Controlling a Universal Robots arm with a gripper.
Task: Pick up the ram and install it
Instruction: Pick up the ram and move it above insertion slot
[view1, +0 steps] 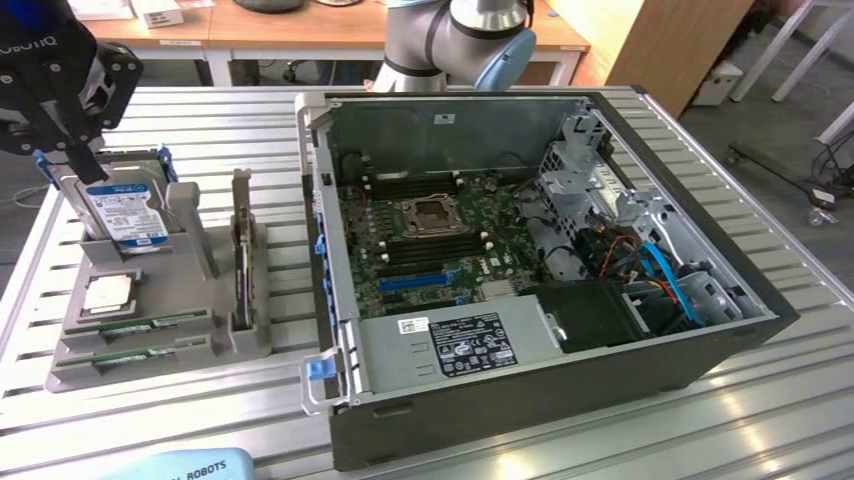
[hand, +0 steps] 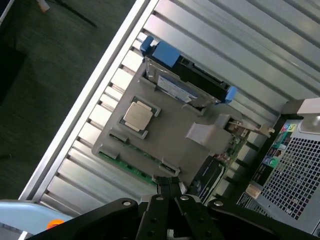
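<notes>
**Inspector A:** What is the black two-fingered hand (hand: 169, 184) doing?

**Inspector B:** Its fingers are pressing together and gripping nothing. It is hovering high over the ram side of the holder, across from the blue-labelled silver hard drive (view1: 127, 215), which is standing in the grey plastic parts holder (view1: 80, 378).

**Inspector A:** Where is the long thin green circuit-board ram stick (view1: 147, 322) sitting?

**Inspector B:** It is lying in a holder slot beside its twin stick (view1: 134, 356), next to the square silver processor chip (view1: 107, 292). This is near the slatted metal counter's (view1: 240, 130) edge at the exterior view's left. The open black computer case (view1: 534, 400) is standing alongside.

Rams (view1: 144, 324) clear from above, upright hard drive (view1: 130, 213) nearby, case (view1: 534, 400) lidless
</notes>
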